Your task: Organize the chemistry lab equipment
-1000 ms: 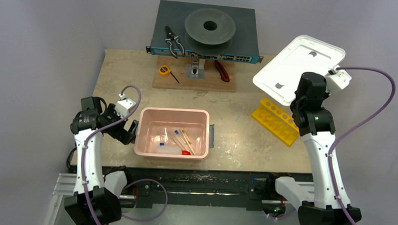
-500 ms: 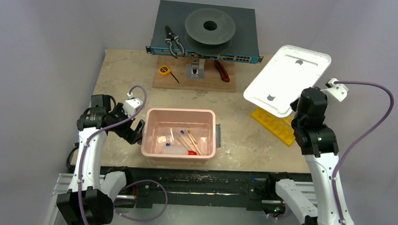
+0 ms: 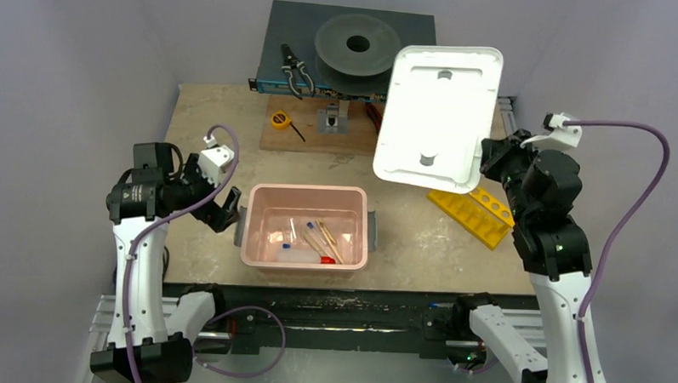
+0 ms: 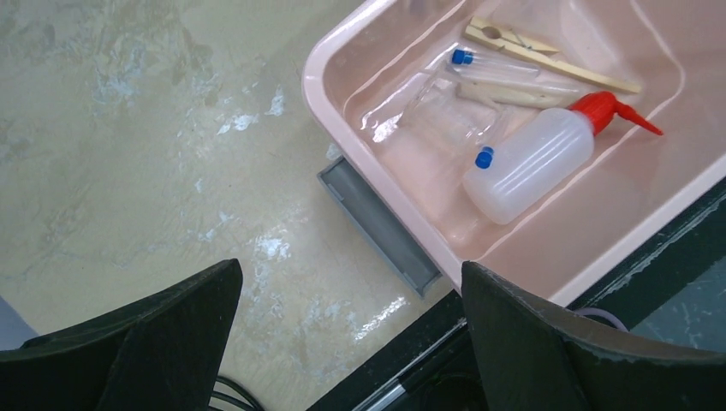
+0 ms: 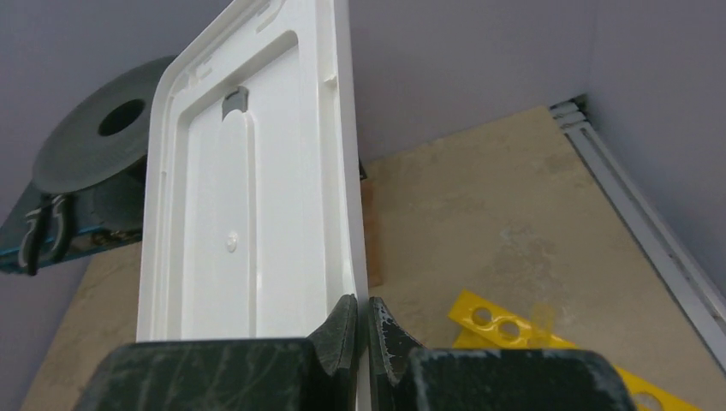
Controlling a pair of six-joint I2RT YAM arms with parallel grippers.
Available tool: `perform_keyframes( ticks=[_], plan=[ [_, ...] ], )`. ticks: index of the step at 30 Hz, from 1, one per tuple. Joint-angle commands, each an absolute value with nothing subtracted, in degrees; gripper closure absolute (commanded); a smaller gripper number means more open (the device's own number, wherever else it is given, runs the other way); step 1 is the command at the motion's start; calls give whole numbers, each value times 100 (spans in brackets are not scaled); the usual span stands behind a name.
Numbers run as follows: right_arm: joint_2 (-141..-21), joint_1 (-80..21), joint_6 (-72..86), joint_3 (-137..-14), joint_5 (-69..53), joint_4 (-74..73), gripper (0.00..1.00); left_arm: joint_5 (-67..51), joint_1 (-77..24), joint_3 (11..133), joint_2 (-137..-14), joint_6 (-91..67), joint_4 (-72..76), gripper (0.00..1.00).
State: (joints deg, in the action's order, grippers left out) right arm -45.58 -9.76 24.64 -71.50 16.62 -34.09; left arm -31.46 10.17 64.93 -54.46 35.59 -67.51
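Observation:
A pink bin point(image 3: 306, 189) near the table's front holds the translucent squeeze bottle with a red cap point(image 3: 303, 257), thin blue-capped tubes, wooden sticks and a small clear dish. The left wrist view shows the bin point(image 4: 321, 73), the bottle point(image 4: 531, 167), a tube point(image 4: 514, 73), a wooden stick point(image 4: 548, 56) and the dish point(image 4: 445, 124). My left gripper point(image 3: 229, 206) is open and empty beside the bin's left grey handle point(image 4: 377, 227). My right gripper point(image 3: 487, 154) is shut on the edge of the bin's white lid point(image 3: 441, 106), held nearly upright above the table point(image 5: 248, 214).
A yellow tube rack point(image 3: 475, 215) lies on the table under my right arm. At the back are a wooden board point(image 3: 320, 140), a yellow tape measure point(image 3: 279, 119), pliers point(image 3: 293, 69), a red-handled tool point(image 3: 374, 116) and a grey spool point(image 3: 358, 43) on a dark box.
My right arm has swung the white lid left and tipped it upright. The bin slid a little right early on. My left gripper has drawn back slightly from the bin's handle.

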Motion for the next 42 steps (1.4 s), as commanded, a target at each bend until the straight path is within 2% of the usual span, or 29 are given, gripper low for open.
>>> perform_keyframes(
  ticks=[1, 7, 11, 17, 21, 28, 37, 42],
  plan=[
    [-4529, -1007, 1767, -7464, -309, -2261, 100, -3802, 992, 7266, -5466, 3510, -7588, 0],
    [-4838, -1046, 1212, -7533, -1765, -1861, 100, -4453, 993, 8823, -5837, 3181, -8269, 0],
    [-4626, -1171, 1166, -6942, -2489, -878, 100, -5095, 993, 10100, -6265, 3044, -8793, 0],
    [-5004, -1953, 648, -7056, -2559, -933, 100, -6167, 993, 11369, -6725, 1206, -7867, 0],
    [-5299, -2423, 329, -7304, -2550, -1119, 100, -6445, 992, 11383, -6767, 243, -6640, 0],
    [-5399, -2719, 41, -7323, -2803, -1078, 100, -7133, 993, 11073, -6848, -414, -6092, 0],
    [-5678, -2804, -193, -7336, -3453, -945, 100, -6774, 989, 10446, -6795, 186, -6186, 0],
    [-5811, -2903, -198, -7418, -3489, -868, 100, -7104, 964, 10134, -6789, 149, -6155, 0]
  ],
)
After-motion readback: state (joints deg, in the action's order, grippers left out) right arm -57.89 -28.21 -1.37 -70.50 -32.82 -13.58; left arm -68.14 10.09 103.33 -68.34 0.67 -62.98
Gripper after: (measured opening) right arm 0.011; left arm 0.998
